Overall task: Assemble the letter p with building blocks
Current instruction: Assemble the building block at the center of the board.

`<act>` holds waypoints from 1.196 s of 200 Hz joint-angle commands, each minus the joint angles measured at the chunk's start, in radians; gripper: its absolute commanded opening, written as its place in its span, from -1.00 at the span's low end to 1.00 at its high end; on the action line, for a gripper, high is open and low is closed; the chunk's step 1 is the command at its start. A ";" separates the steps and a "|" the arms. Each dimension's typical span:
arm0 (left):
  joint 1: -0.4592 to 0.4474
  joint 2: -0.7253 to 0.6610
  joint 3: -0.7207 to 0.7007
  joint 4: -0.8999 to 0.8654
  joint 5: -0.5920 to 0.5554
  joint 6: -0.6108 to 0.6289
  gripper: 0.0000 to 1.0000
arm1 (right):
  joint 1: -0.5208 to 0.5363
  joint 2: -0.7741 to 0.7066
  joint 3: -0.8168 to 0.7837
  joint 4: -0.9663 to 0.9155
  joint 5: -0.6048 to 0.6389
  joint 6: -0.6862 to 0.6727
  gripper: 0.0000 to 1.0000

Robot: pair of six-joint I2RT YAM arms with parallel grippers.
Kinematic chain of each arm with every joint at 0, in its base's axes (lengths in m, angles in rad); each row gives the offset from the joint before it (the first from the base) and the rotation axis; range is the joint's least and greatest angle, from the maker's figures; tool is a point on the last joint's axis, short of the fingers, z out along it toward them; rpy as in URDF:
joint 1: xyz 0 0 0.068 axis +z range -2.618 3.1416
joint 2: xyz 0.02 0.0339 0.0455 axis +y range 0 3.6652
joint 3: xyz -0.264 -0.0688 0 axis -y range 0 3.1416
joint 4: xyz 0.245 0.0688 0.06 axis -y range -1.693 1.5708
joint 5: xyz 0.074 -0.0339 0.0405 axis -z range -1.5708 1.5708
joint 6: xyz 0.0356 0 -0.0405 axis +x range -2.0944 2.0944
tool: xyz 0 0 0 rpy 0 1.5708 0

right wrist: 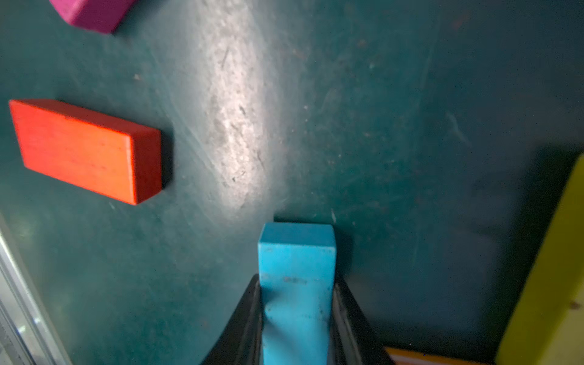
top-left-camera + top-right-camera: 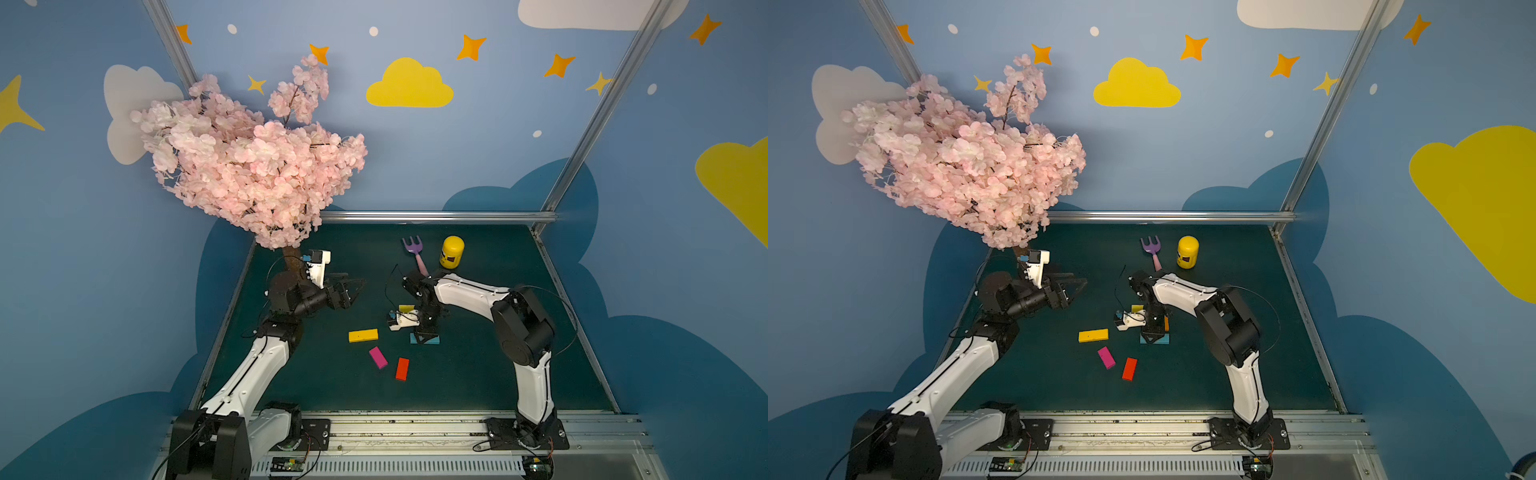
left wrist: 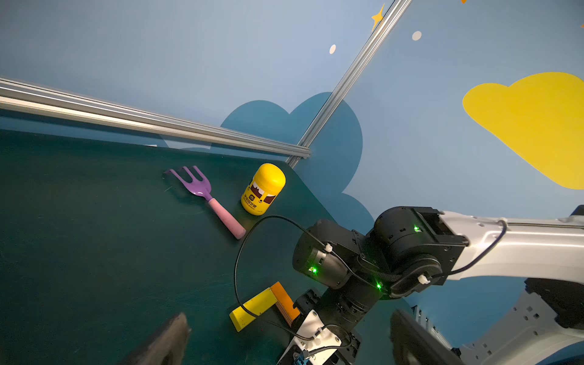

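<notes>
The right pincer (image 1: 297, 281) pinched the teal block (image 1: 296, 252) down at the counter (image 1: 410, 126), the orange block (image 3: 286, 301) just beside it, probably to close the P's loop, while the left pincer (image 2: 355, 286) hung spread.

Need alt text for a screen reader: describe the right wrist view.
The right gripper is shut on a teal block over the table. A red block and a magenta block lie on one side, a yellow block on the other.
</notes>
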 commanded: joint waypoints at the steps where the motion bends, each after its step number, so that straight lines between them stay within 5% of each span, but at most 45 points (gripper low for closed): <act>1: -0.002 -0.007 0.010 0.004 0.003 0.019 1.00 | 0.001 0.004 0.025 0.024 0.044 0.000 -0.45; 125: -0.002 -0.008 0.011 0.000 0.005 0.020 1.00 | 0.007 0.003 0.018 0.023 0.029 0.011 -0.44; 239: -0.002 -0.017 0.020 -0.028 0.003 0.039 1.00 | 0.030 -0.057 0.030 0.018 -0.012 0.054 0.38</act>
